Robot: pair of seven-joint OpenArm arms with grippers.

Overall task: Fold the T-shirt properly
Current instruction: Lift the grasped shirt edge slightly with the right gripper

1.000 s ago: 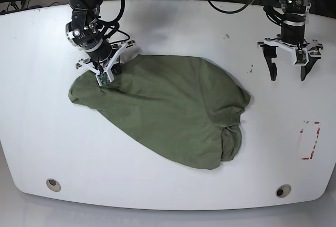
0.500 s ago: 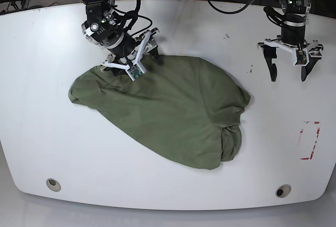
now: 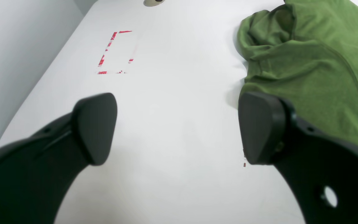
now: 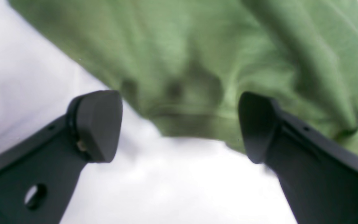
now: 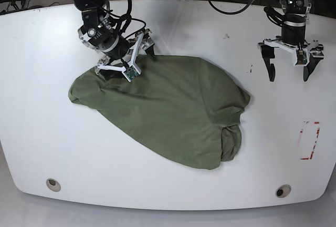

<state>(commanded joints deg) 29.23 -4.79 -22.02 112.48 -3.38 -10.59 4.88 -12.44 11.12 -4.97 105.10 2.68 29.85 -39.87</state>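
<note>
Honestly, the right gripper (image 5: 122, 61) worries me: it hangs wide open and empty over the far edge of the T-shirt (image 5: 168, 109), which lies spread mostly flat mid-desk (image 5: 42, 132). Closing there could pinch several layers and drag the whole shirt. Over at the other side, the left gripper (image 5: 287, 64) hovers open, holding nothing, well apart from the cloth.

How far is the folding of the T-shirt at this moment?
Nothing looks done: the olive-green T-shirt lies mostly flat on the white table, with no neat fold. In hand: the right end effector is open over the shirt's far edge, with cloth between its fingers but not gripped. The left end effector hangs open over bare table. Left: smoothing out the wrinkles, then every fold.
</note>
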